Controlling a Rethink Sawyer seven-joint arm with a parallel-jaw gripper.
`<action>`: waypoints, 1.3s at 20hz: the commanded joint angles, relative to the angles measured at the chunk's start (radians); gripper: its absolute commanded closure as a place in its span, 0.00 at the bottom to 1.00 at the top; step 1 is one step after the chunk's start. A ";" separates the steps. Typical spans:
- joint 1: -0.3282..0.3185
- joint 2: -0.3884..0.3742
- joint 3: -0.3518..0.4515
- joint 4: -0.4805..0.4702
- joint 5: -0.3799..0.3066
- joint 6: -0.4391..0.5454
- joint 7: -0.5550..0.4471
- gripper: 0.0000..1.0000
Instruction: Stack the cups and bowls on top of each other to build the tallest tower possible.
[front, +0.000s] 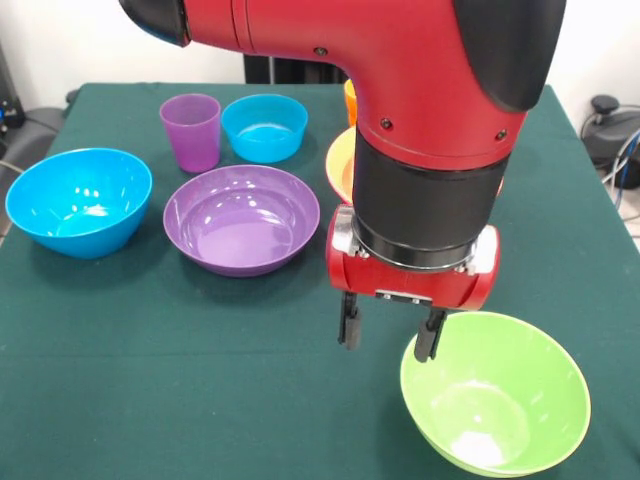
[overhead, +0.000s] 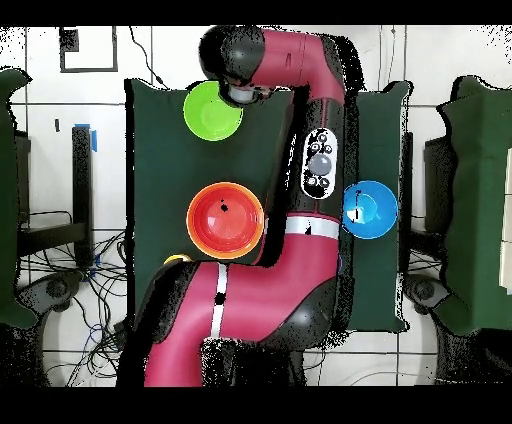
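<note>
The end effector (front: 391, 338) hangs open and empty at the green bowl's (front: 497, 396) left rim on the worktop's (front: 150, 380) near edge, so pickup seems in hand; next, one finger should drop inside the rim and pinch

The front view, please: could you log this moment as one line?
gripper: jaws open, one finger over rim | glossy green plastic bowl: upright, unstacked | round purple plastic bowl: apart, empty
</note>
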 joint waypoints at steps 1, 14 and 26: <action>0.010 0.032 0.083 0.043 -0.036 -0.002 -0.264 0.00; -0.005 0.011 0.087 0.216 -0.012 -0.163 -0.241 0.00; -0.014 0.009 0.104 0.282 -0.007 -0.203 -0.237 0.00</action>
